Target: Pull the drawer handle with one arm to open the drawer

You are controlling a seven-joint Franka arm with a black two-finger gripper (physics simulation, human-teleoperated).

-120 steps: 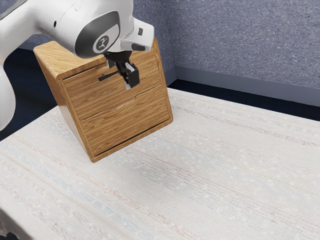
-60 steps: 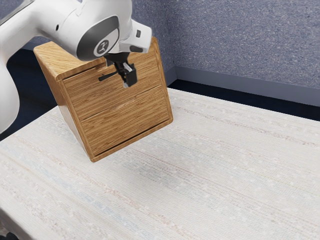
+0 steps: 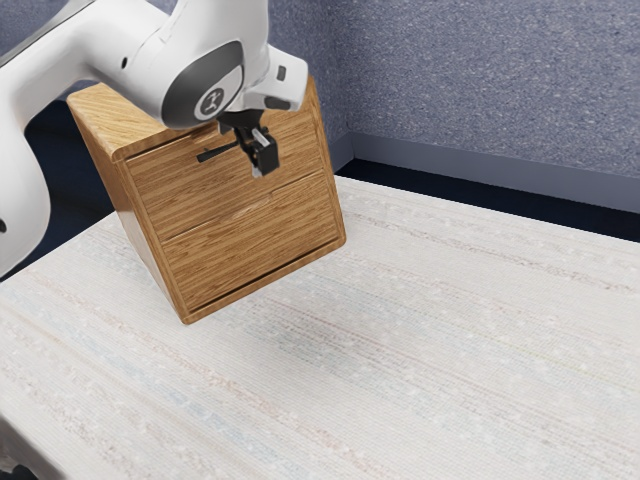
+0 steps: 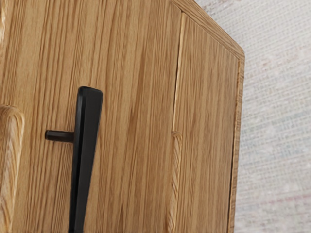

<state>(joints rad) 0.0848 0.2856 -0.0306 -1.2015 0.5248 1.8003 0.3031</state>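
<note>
A wooden cabinet (image 3: 150, 115) with two drawers stands at the back left of the table. Its top drawer (image 3: 195, 190) lies flush with the cabinet front and carries a black bar handle (image 3: 215, 153). My black gripper (image 3: 263, 158) hangs in front of that drawer, at the handle's end nearer the exterior view's right. In the wrist view the handle (image 4: 85, 160) stands off the drawer front (image 4: 131, 97) on a short post, to one side of my hand's centre line. The lower drawer (image 4: 209, 136) lies beyond it.
The pale woven tabletop (image 3: 430, 330) stretches wide toward the exterior view's right and front. A blue-grey wall (image 3: 480, 70) with a baseboard runs behind the table. The white arm (image 3: 120, 50) overhangs the cabinet's top.
My hand rose slightly along the top drawer's front, then edged a little toward the exterior view's right. The cabinet and both drawers have not moved.
</note>
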